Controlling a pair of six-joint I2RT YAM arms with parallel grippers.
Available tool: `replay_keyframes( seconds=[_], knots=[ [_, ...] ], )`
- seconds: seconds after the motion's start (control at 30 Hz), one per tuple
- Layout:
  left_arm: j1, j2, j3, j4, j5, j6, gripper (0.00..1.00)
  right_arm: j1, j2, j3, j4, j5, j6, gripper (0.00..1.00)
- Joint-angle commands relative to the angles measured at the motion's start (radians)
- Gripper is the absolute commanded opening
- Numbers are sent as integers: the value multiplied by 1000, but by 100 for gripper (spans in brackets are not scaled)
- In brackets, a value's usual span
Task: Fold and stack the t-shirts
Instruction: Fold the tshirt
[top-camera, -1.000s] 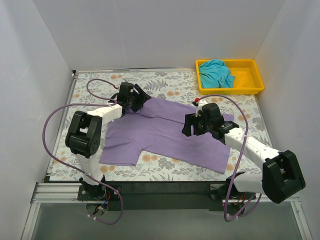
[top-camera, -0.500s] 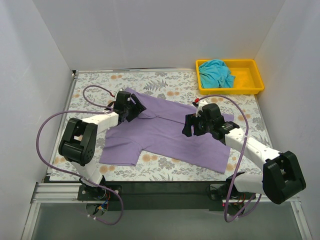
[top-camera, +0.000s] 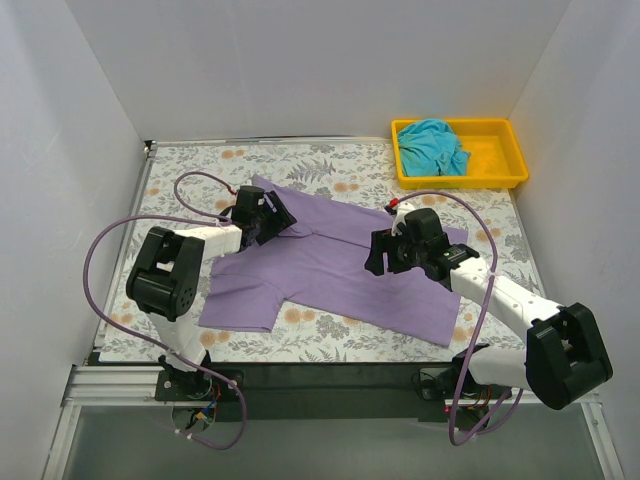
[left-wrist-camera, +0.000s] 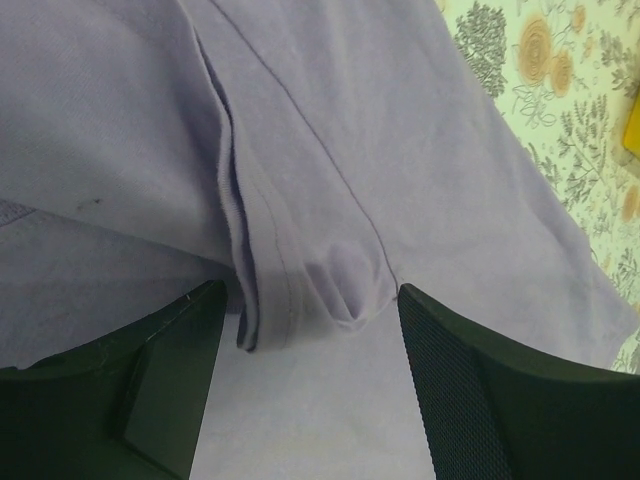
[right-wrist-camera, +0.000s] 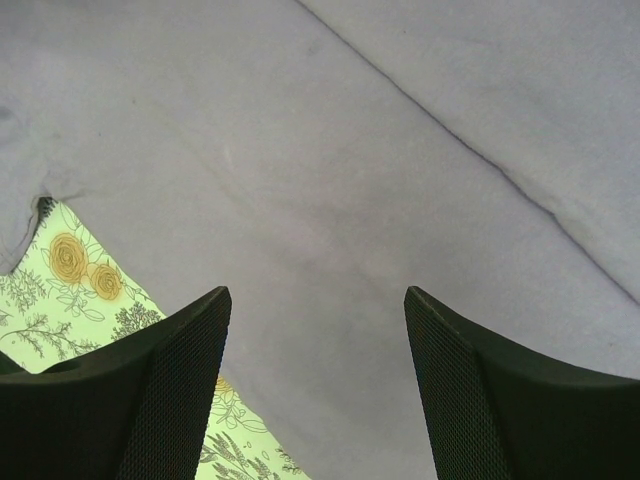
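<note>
The lavender t-shirt (top-camera: 330, 262) lies spread on the floral table, partly folded. My left gripper (top-camera: 272, 222) is open, low over its far left part, the collar fold (left-wrist-camera: 262, 262) between its fingers (left-wrist-camera: 470, 390). My right gripper (top-camera: 378, 258) is open just above the shirt's middle; the cloth (right-wrist-camera: 330, 180) fills its view. The teal t-shirt (top-camera: 434, 146) lies crumpled in the yellow tray (top-camera: 497, 165) at the back right.
The floral tablecloth (top-camera: 330, 338) shows along the front and left of the shirt. White walls close in the table on three sides. Purple cables loop from both arms over the table's left and right.
My left gripper has shifted slightly over the shirt's collar area and its cable loop has moved. The right arm has stayed nearly still.
</note>
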Motion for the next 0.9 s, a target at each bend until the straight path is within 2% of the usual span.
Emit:
replay_keyframes(
  seconds=[0.0,0.2,0.5,0.63,0.7,0.87],
  knots=[
    [-4,10,44,1,19,25,65,-6,-27,-2,18,-11,-16,64],
    [-15,-29,67,-45,99,-30,64,-6,-36,-10,18,-2,-18,64],
    [-69,-89,73,-27,261,-213,63,-6,-33,-1,18,-3,-16,64],
    [-93,-140,61,-25,283,-264,63,-6,-41,-7,18,1,-16,64],
    [-93,-182,38,-28,285,-288,63,-6,-39,-7,17,1,-16,64],
    [-93,-299,-25,-100,115,-273,59,-6,-45,-10,17,1,-19,64]
  ],
)
